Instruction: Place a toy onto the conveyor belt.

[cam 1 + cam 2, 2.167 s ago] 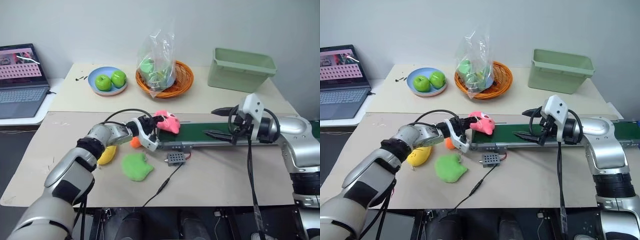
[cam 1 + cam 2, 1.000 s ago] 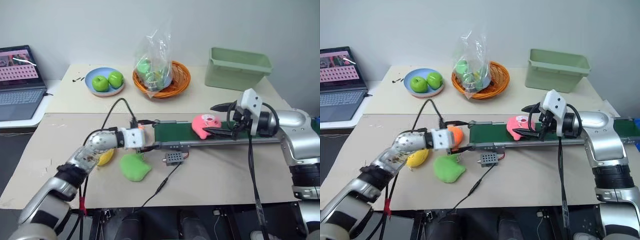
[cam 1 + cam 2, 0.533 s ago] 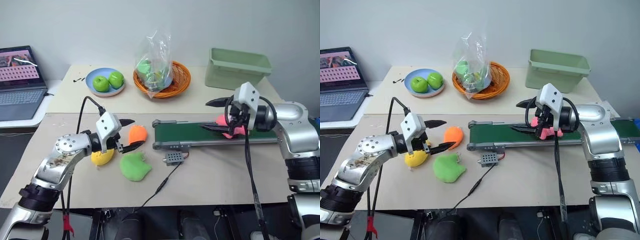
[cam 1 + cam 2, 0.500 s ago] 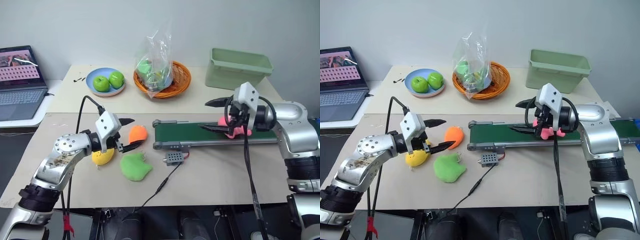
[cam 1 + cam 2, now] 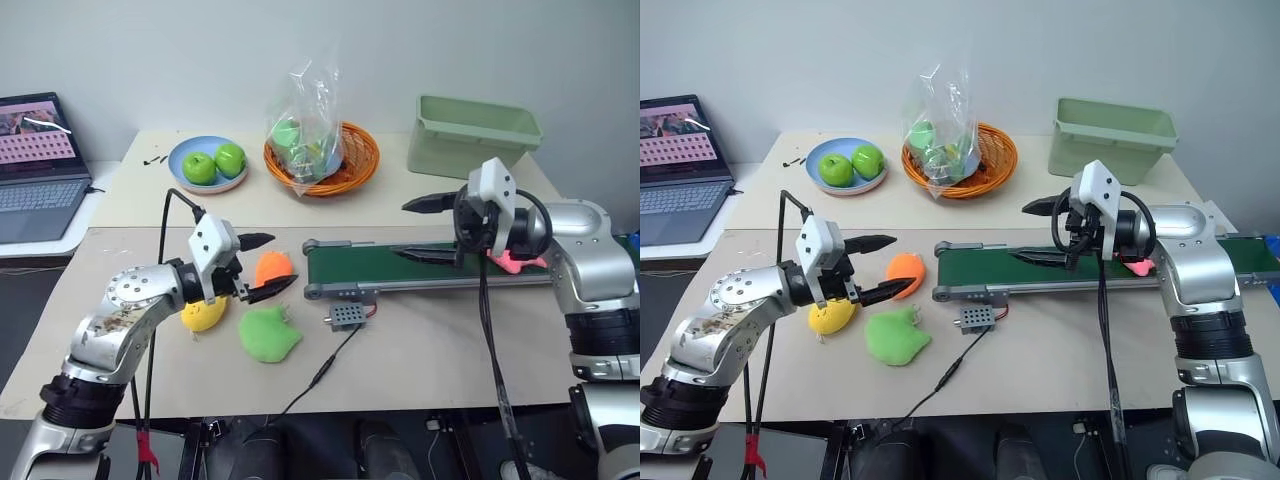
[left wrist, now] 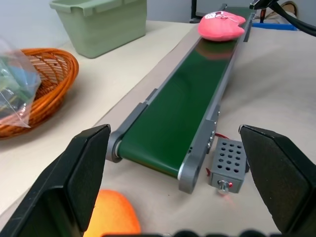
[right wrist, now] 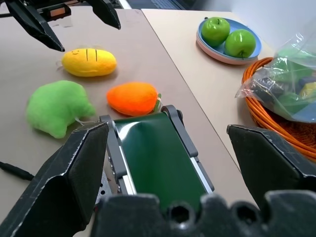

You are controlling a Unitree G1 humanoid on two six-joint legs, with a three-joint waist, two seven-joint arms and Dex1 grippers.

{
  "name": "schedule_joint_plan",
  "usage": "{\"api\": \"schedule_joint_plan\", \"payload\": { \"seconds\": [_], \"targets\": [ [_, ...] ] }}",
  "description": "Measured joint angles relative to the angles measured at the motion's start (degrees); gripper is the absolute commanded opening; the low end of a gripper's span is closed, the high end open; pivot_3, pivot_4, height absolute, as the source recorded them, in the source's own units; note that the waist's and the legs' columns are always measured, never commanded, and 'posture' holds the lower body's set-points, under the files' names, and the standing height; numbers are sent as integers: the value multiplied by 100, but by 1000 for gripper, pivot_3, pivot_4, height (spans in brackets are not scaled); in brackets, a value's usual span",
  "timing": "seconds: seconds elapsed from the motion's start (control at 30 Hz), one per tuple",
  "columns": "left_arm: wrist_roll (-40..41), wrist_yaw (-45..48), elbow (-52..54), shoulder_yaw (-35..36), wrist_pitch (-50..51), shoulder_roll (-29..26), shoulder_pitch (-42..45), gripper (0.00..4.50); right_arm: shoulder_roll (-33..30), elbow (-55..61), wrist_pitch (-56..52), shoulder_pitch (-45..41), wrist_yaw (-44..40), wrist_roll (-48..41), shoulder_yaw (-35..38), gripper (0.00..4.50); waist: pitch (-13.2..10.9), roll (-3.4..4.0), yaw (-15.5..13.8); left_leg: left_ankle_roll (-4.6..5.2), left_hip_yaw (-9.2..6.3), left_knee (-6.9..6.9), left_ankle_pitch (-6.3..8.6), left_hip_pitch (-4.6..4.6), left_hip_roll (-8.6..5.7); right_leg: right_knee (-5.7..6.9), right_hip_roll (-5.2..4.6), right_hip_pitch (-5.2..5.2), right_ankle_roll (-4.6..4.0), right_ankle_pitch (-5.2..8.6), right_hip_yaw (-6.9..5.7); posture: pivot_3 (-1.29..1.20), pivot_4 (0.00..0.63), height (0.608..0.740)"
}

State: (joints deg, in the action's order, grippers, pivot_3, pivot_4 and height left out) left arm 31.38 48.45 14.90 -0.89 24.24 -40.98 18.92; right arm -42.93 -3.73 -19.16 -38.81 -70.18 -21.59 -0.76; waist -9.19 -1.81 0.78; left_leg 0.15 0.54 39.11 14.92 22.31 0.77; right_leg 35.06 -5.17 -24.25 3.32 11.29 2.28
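Observation:
The pink toy [image 5: 515, 262] lies on the dark green conveyor belt [image 5: 400, 268], toward its right part, half hidden behind my right wrist; it also appears as the toy [image 6: 220, 25] far along the belt. My right gripper [image 5: 400, 229] hovers open over the belt's middle, pointing left, with nothing between its fingers. To the left of the belt's end my left gripper [image 5: 283, 259] is raised and open, empty, just above the orange plush [image 5: 272, 268].
A yellow plush [image 5: 205, 315] and a green plush [image 5: 268, 333] lie left of the belt, and a grey control box [image 5: 347, 316] with a cable lies in front. At the back stand a pale green bin [image 5: 475, 135], a basket [image 5: 345, 165] holding a bag, a plate of apples [image 5: 208, 163] and a laptop [image 5: 35, 150].
The pink toy has travelled right along the belt, past my right gripper's fingers to behind its wrist. My left gripper has drawn back from the belt's end, risen and rolled.

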Motion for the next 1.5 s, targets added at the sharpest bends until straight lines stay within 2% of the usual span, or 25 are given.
{"api": "schedule_joint_plan", "payload": {
  "seconds": [0.4,0.57,0.73,1.5],
  "targets": [
    [28,170,-59,70,219,221,326,4455,-53,96,-19,57,45,-16,118,4500,0,0,-2,0,0,0,0,1,-1,-2,1,0,0,0,0,0,150,740],
    [2,81,-65,101,237,304,313,4455,-52,98,-18,114,96,-10,143,4500,0,0,7,0,0,0,0,0,0,-2,1,-1,0,0,1,0,150,740],
    [39,-172,25,423,466,313,120,4455,-51,104,-16,165,216,-9,183,4500,0,0,6,0,0,0,0,0,-1,-2,0,0,0,0,1,0,150,740],
    [75,-222,328,428,772,373,125,4455,-16,102,-3,167,276,2,160,4500,0,0,1,0,0,0,0,1,0,-5,1,0,0,0,1,0,150,740]
  ]
}}
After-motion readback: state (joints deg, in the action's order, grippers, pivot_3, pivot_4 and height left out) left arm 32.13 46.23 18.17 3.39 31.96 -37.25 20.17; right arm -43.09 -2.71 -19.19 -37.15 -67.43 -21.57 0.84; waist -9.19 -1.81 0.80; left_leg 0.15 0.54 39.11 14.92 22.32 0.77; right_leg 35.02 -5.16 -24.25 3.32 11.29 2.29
